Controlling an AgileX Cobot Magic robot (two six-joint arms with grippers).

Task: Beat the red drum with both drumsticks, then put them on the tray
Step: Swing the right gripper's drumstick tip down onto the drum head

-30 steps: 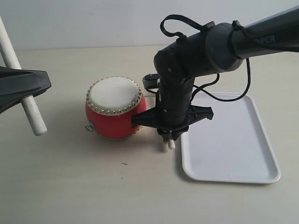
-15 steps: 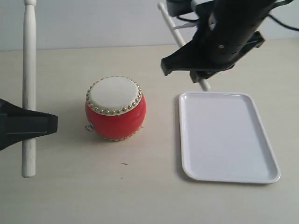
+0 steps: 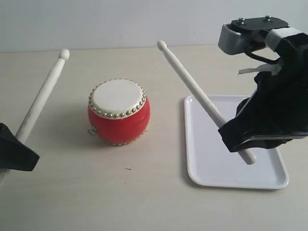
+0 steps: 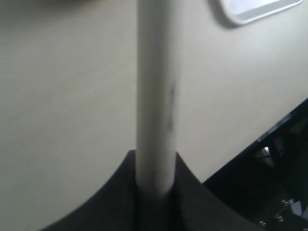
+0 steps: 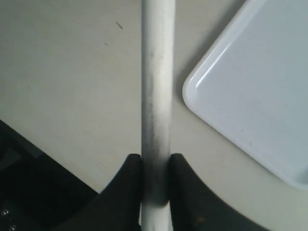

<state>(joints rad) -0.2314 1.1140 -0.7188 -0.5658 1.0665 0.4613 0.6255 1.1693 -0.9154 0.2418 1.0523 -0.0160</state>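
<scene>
The left gripper [image 4: 155,161], jaws narrow, clamps a pale wooden drumstick [image 3: 42,97] angled up to the left of the glossy red barrel drum [image 3: 119,111]. The right gripper [image 5: 155,162] likewise clamps the second pale wooden drumstick [image 3: 190,80], its butt over the flat white rectangular plastic tray [image 3: 226,166]. The drum stands just left of the tray, clear of both sticks.

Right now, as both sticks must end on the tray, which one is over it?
The right stick: its lower end hangs over the tray. The left stick is across the drum, away from it.
</scene>
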